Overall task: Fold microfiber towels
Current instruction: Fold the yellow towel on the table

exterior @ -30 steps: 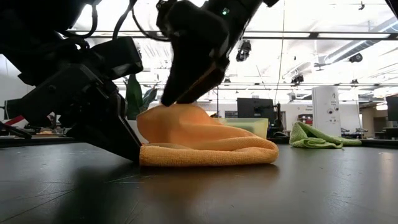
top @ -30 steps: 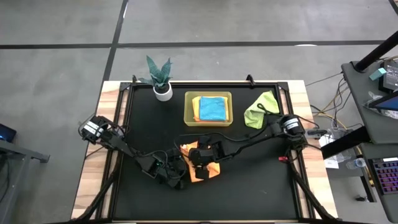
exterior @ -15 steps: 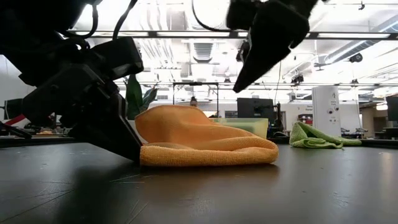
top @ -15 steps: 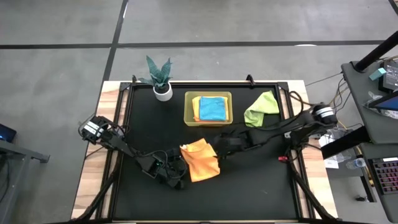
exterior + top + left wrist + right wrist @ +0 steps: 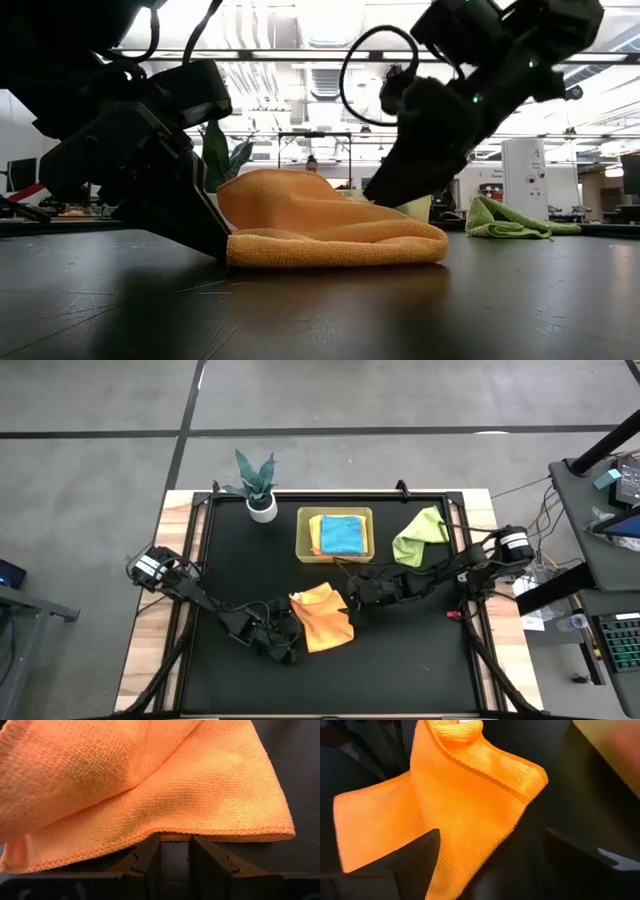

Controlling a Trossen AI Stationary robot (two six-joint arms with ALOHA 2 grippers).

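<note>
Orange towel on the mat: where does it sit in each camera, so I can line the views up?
High view: orange towel at the mat's centre, toward the near edge.
Low view: the towel lies centre frame, folded and mounded.
Left wrist view: it fills most of the frame.
Right wrist view: it spans the left and middle.
Shared landmark: the left hand at the towel's edge.

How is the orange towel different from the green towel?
The orange towel lies folded over, mid-table between both grippers; the green towel sits crumpled in a heap near the table's far right corner. The orange one has the left gripper at its edge; nothing touches the green one. Both are small soft cloths.
</note>
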